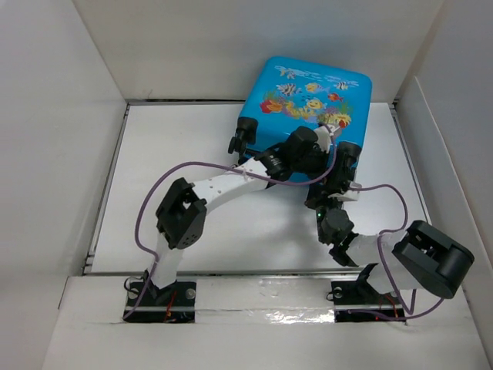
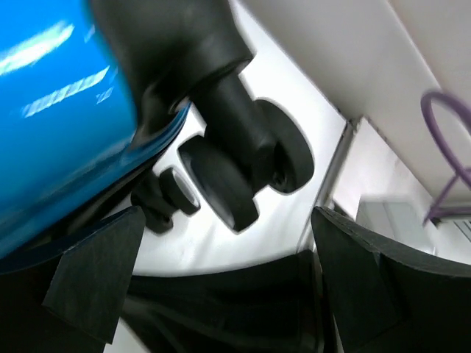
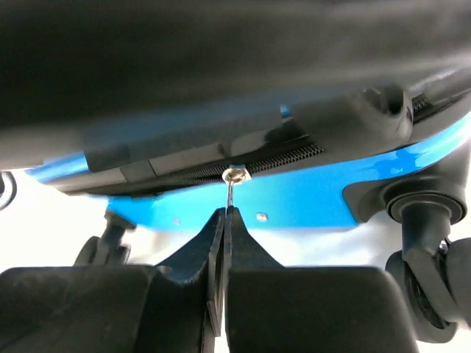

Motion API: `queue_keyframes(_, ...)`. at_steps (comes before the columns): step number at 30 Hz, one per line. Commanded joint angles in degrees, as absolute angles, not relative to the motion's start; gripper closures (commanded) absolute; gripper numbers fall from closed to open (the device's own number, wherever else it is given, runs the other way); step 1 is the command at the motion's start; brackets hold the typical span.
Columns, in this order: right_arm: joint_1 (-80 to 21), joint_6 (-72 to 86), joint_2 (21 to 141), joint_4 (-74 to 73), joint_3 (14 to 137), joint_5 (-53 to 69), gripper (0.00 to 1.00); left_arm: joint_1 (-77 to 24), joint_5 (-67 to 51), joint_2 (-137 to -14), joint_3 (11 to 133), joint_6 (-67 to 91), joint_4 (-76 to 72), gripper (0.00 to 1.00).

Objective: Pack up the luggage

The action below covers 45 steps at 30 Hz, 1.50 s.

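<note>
so the right claw (image 3: 224, 215) is pinching the zipper pull (image 3: 230, 188) on the luggage (image 3: 294, 200) right above it, left claw (image 2: 219, 234) is gaping wide, wheel (image 2: 239, 173) just ahead

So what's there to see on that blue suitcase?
The luggage is a small, glossy bright-blue hard shell printed with cartoon fish and coral. It lies printed face up at the far side of the table, black wheels at its near edge. A black zipper runs along its rim; the right gripper pinches its metal pull. The left gripper stands open beside a wheel.
</note>
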State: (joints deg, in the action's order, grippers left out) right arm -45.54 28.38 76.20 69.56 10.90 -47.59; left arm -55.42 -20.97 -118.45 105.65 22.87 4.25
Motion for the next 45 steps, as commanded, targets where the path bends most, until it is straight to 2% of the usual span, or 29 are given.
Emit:
queue_keyframes(1,-50.36,30.15,75.5,73.66,11.87,-37.35,1.0,-52.57,-22.33,-104.2,94.17,26.88,-7.01,0.02)
queue_keyframes(6,-47.91,31.29,69.45,67.96,10.11,-35.6,1.0,-42.03,-21.01,-90.99,73.7,34.36,-19.94,0.02)
queue_keyframes(11,-44.39,31.38,62.5,62.32,8.97,-32.44,1.0,-31.22,-24.69,-78.68,62.51,35.51,-23.47,0.08)
queue_keyframes(12,-42.91,31.55,61.53,61.79,8.88,-30.26,1.0,-29.9,-23.57,-76.75,58.66,35.86,-23.03,0.12)
queue_keyframes(16,-42.36,31.03,57.4,55.91,9.67,-27.42,1.0,-23.48,-9.88,-64.29,49.93,38.06,-16.72,0.11)
queue_keyframes(17,-42.36,30.85,56.7,55.99,9.58,-27.42,1.0,-22.68,-3.75,-63.03,49.57,37.1,-11.83,0.1)
queue_keyframes(20,-41.84,30.5,56.08,55.9,9.05,-27.16,1.0,-22.68,2.28,-63.36,52.63,31.32,-1.72,0.01)
queue_keyframes(23,-40.7,30.67,55.64,56.42,8.53,-25.84,1.0,-22.68,-2.69,-70.03,59.22,26.82,6.21,0.01)
queue_keyframes(28,-40.17,30.32,54.15,55.29,8.61,-23.82,1.0,-24.96,-7.1,-75.75,63.1,24.26,2.38,0.01)
queue_keyframes(35,-40.17,29.62,51.07,51.86,8.88,-22.68,1.0,-25.49,-10.01,-86.12,71.89,21.62,4.93,0.04)
queue_keyframes(37,-39.64,29.36,50.71,51.42,8.79,-22.41,1.0,-25.49,-13.0,-88.75,73.3,21.71,4.66,0.09)
queue_keyframes(39,-39.64,29.27,50.36,50.98,8.79,-22.15,1.0,-25.49,-14.76,-89.99,74.09,21.97,3.96,0.23)
queue_keyframes(40,-39.64,29.09,50.19,50.72,8.7,-22.06,1.0,-25.49,-15.29,-90.78,74.44,22.15,3.52,0.49)
queue_keyframes(41,-39.12,29.09,50.01,50.54,8.61,-21.71,1.0,-26.18,-15.9,-91.05,74.36,22.58,2.65,0.63)
queue_keyframes(42,-39.11,28.92,49.49,50.28,8.53,-21.53,1.0,-27.41,-16.69,-91.14,74.01,22.85,2.03,0.87)
queue_keyframes(43,-39.11,28.65,49.22,49.23,8.61,-21.45,1.0,-28.29,-16.87,-90.79,73.48,23.37,1.24,0.97)
queue_keyframes(45,-38.5,28.3,48.78,48.17,9.14,-20.83,1.0,-30.57,-18.45,-90.18,71.9,25.83,-3.06,1.0)
